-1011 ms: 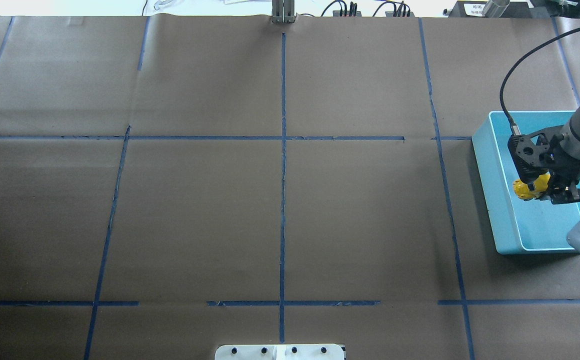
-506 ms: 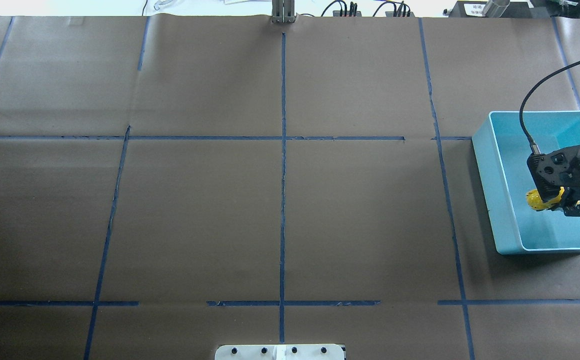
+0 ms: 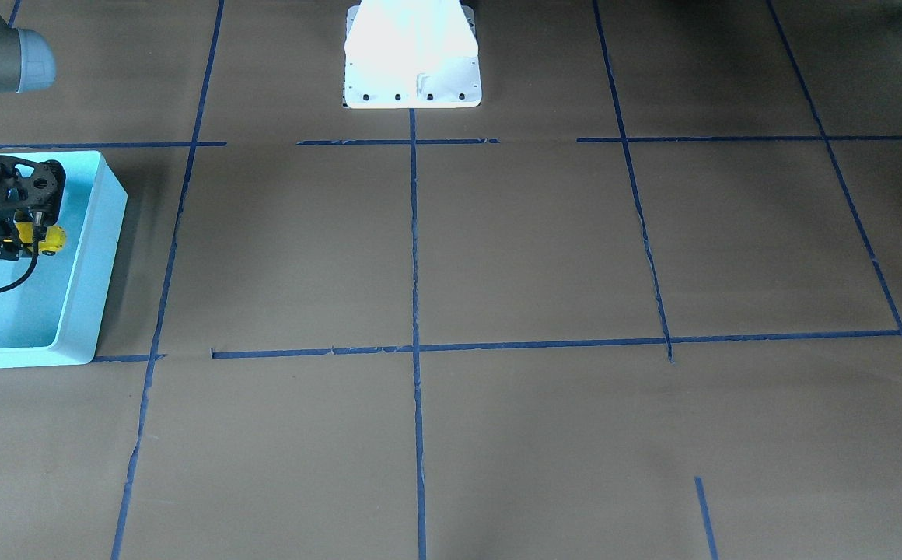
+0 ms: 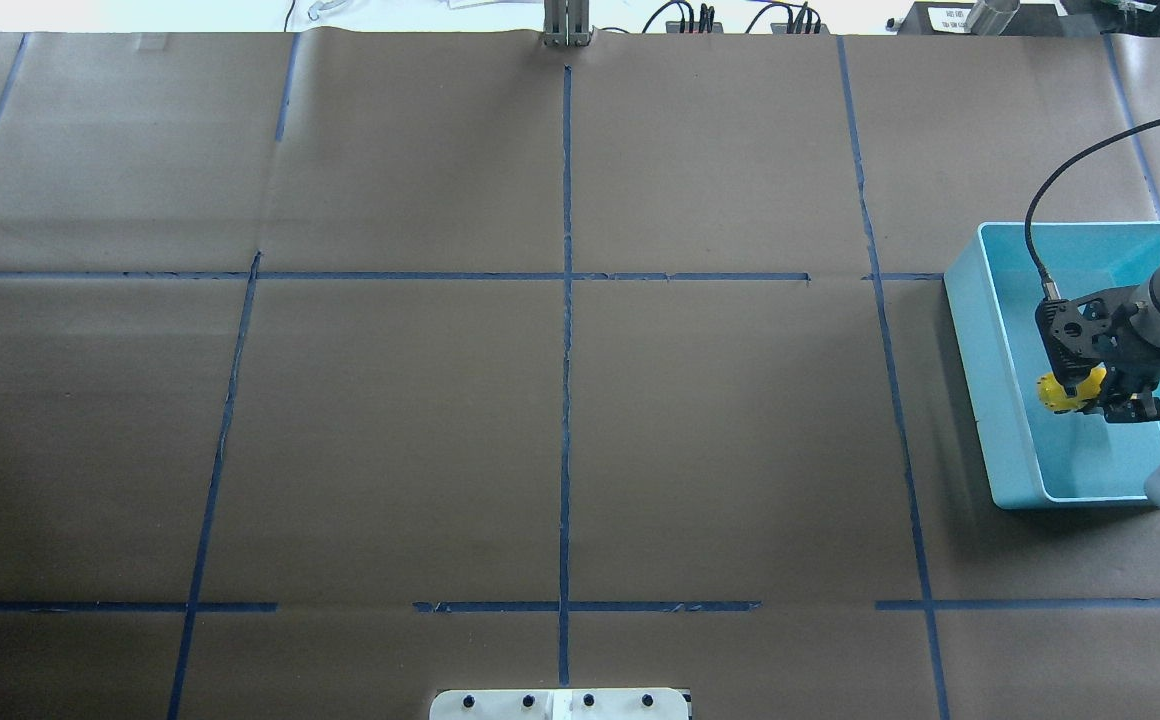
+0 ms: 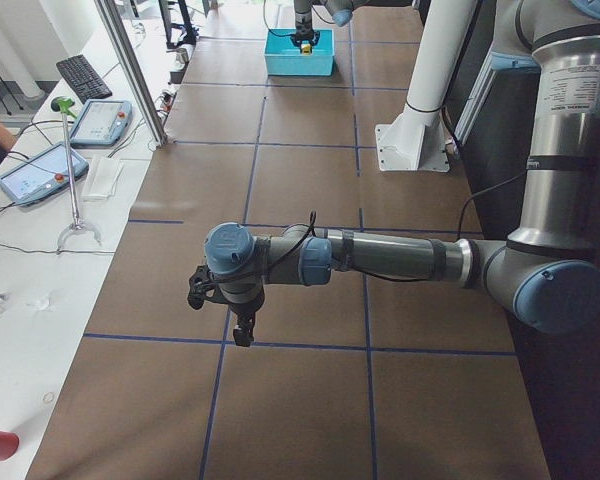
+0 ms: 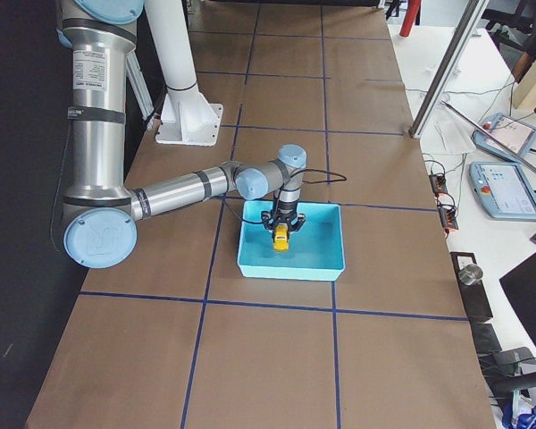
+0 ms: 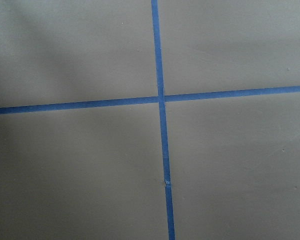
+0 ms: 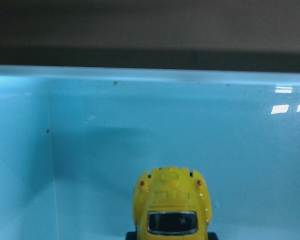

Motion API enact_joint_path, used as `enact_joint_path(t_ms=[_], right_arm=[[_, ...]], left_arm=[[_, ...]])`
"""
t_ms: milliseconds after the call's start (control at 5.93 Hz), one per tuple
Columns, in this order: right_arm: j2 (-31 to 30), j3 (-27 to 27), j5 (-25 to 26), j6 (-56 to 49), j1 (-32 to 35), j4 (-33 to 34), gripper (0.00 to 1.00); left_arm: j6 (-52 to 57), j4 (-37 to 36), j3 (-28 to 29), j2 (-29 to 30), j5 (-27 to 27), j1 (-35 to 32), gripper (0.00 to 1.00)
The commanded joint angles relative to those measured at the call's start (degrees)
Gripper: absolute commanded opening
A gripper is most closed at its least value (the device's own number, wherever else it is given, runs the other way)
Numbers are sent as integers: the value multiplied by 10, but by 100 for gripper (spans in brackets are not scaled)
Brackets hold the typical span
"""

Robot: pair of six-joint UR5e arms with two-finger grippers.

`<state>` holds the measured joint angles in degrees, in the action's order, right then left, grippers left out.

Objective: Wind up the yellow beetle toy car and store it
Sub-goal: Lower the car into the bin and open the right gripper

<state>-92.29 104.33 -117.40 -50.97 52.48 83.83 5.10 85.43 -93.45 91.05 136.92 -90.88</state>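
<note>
The yellow beetle toy car (image 4: 1058, 392) hangs in my right gripper (image 4: 1118, 402), which is shut on it inside the light blue bin (image 4: 970, 350). The car's nose sticks out of the jaws toward the bin's left wall. It also shows in the front view (image 3: 48, 237), the exterior right view (image 6: 280, 238) and the right wrist view (image 8: 172, 210), close over the bin floor (image 8: 140, 130). Whether its wheels touch the floor I cannot tell. My left gripper (image 5: 242, 335) shows only in the exterior left view, over bare table. It is open.
The table is brown paper with blue tape lines (image 4: 566, 300). The bin stands at the table's right side. The white robot base plate (image 4: 560, 704) is at the near edge. The left wrist view shows a tape cross (image 7: 161, 98).
My right gripper with the car moved right and toward the near side inside the bin, then back a little left. The car stayed in the jaws.
</note>
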Motion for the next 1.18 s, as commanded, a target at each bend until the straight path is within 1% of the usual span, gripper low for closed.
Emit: enact_joint_path(t_ms=[0,169,337,506,674,843,1011], right_arm=[[10,-14,-6,3,0,-7,20],[11,-15,-10,3,-1,-7,36],[11,-15,-26,3,0,-7,53],[11,-15,-28,3,0,-7,87],[10,-12,-29,4,0,-8,100],[11,-9,-29,3,1,-8,100],[13,1,-32,0,15,-9,100]], left_arm=[[0,0,-1,0,-3,0,100],[0,0,-2,0,-3,0,100],[1,0,-2,0,-3,0,100],[1,0,-2,0,-4,0,100],[1,0,-3,0,-5,0,100],[2,1,-7,0,-7,0,100],[2,0,-30,1,-7,0,100]])
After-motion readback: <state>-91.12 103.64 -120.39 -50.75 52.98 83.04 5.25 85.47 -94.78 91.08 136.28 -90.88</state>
